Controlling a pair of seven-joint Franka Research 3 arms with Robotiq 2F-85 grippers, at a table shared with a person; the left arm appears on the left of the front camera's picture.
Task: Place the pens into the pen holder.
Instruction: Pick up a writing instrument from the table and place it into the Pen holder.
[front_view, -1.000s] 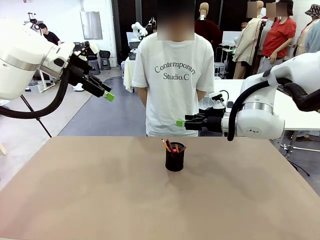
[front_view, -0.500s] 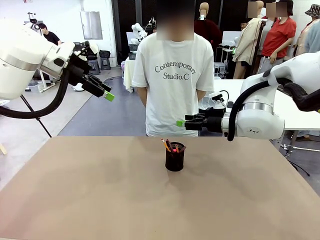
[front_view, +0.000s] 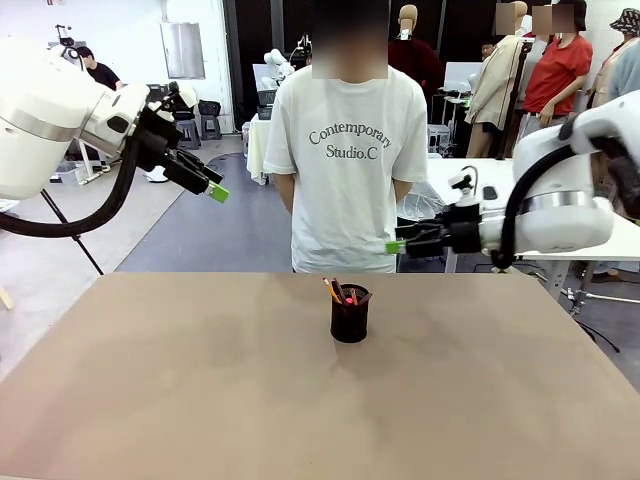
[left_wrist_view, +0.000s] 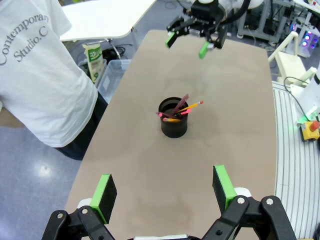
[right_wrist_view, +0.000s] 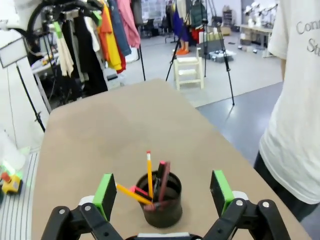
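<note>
The black pen holder (front_view: 350, 316) stands on the table a little beyond its middle, in front of the person. The pens (front_view: 335, 290) stand inside it and lean on its rim: yellow pencil, dark maroon pen, pink-tipped ends. My left gripper (front_view: 218, 192) hangs open high at the left, well away from the holder. My right gripper (front_view: 397, 246) is open above the far table edge, right of the holder. The left wrist view looks down on the holder (left_wrist_view: 174, 119) and pens (left_wrist_view: 183, 106) past open, empty fingers (left_wrist_view: 105, 192). In the right wrist view the holder (right_wrist_view: 161, 201) with pens (right_wrist_view: 149, 172) sits low between the open fingers (right_wrist_view: 219, 189).
A person in a white T-shirt (front_view: 345, 150) stands at the far edge of the brown table (front_view: 200, 380), hands behind the back. In the left wrist view the right gripper (left_wrist_view: 192, 39) shows beyond the holder. White tables and clothes racks stand behind.
My right arm has drawn back to the right, its gripper now farther from the holder. The left arm, the holder and the pens have not moved.
</note>
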